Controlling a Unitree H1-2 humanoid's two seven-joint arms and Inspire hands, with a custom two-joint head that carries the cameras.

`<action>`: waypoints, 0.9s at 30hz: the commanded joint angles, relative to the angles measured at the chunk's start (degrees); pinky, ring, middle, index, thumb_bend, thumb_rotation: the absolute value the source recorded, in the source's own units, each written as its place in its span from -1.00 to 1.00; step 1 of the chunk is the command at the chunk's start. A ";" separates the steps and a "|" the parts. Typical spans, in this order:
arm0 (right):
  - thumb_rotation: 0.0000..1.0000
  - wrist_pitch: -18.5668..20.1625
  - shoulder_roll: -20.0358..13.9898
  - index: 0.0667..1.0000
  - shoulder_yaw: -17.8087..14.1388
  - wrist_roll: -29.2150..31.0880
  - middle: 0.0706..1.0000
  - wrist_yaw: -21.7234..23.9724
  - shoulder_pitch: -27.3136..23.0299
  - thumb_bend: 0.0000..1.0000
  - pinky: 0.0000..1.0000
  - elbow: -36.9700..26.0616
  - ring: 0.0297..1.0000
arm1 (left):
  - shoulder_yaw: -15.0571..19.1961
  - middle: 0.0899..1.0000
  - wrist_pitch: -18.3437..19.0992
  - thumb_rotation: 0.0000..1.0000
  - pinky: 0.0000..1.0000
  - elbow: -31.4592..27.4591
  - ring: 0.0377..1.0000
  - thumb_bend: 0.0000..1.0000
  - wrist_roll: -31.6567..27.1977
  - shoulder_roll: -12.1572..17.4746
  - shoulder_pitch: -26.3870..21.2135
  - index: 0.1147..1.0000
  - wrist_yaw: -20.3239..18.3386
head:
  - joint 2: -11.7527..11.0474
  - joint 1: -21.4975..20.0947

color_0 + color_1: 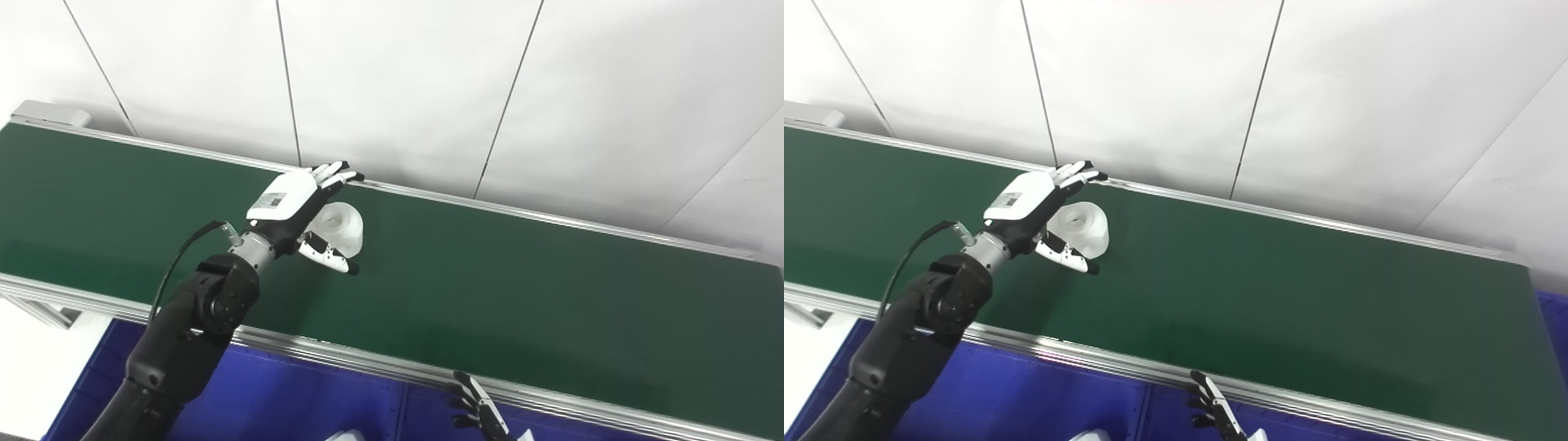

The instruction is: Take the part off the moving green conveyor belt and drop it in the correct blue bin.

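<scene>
A white, short cylindrical part (343, 225) with a hole in its top stands on the green conveyor belt (490, 288), toward the belt's far side. My left hand (294, 205) reaches over the belt and is open around the part: its fingers (334, 174) stretch above and behind the part, and the thumb (334, 260) lies in front of it. The fingers are not closed on it. Only the fingertips of my right hand (474, 407) show at the bottom edge, spread apart, below the belt's near rail.
Blue bins (294, 398) lie below the belt's near metal rail (367, 361), with a divider between two compartments. Something white (346, 436) peeks up at the bottom edge. A white panelled wall (429, 92) rises behind the belt.
</scene>
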 commanded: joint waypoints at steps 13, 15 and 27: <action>0.03 -3.21 -0.19 0.82 -0.03 2.08 0.70 0.05 1.98 0.36 0.39 -3.70 0.60 | 0.66 0.67 -5.25 -0.94 0.27 9.69 0.52 0.44 -6.26 -5.65 -2.48 0.47 13.45 | 0.86 -0.11; 0.03 -3.18 -0.25 0.82 -0.02 2.02 0.70 -0.04 2.03 0.37 0.40 -3.89 0.61 | 1.27 0.36 -7.26 -0.99 0.06 11.43 0.23 0.29 -8.66 -6.48 -2.80 0.39 14.93 | 1.07 -0.22; 0.07 -3.21 0.34 0.83 -0.76 2.31 0.69 0.29 2.02 0.38 0.39 -3.61 0.60 | 2.99 -0.20 -16.09 -1.00 -0.20 16.46 -0.13 0.02 -16.01 -10.66 -4.14 -0.03 21.12 | 1.35 -0.33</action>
